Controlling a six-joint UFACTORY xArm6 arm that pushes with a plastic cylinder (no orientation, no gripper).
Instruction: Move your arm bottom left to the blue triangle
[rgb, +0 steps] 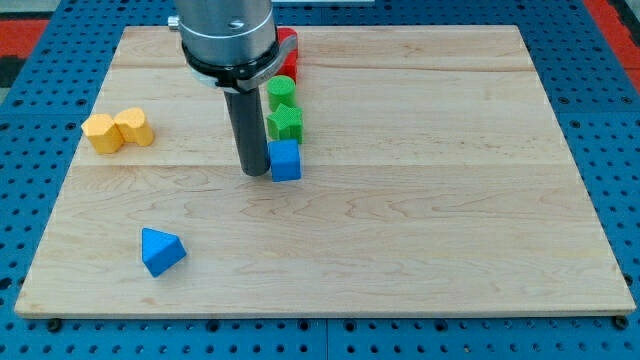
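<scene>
While resting on the wooden board (420, 200), my tip (254, 173) touching down just left of the blue cube (286, 160), right beside it and possibly in contact, though hard to tell for certain. No claw on this arm, only a straight dark rod (246, 130) under a grey metal housing (226, 35), so nothing to open, close or grip. Blue triangle (161, 250) lying well apart from my tip, toward the view's bottom left, alone on bare wood. Above the blue cube, a column running toward the view's top: first a green block (286, 124), then another green block (282, 93), then red blocks (288, 55) partly hidden behind the housing, shapes and count unclear. Over at the view's left, two yellow blocks (118, 130) sitting side by side and touching. Around the board, a blue pegboard surface (30, 170) showing on all sides.
</scene>
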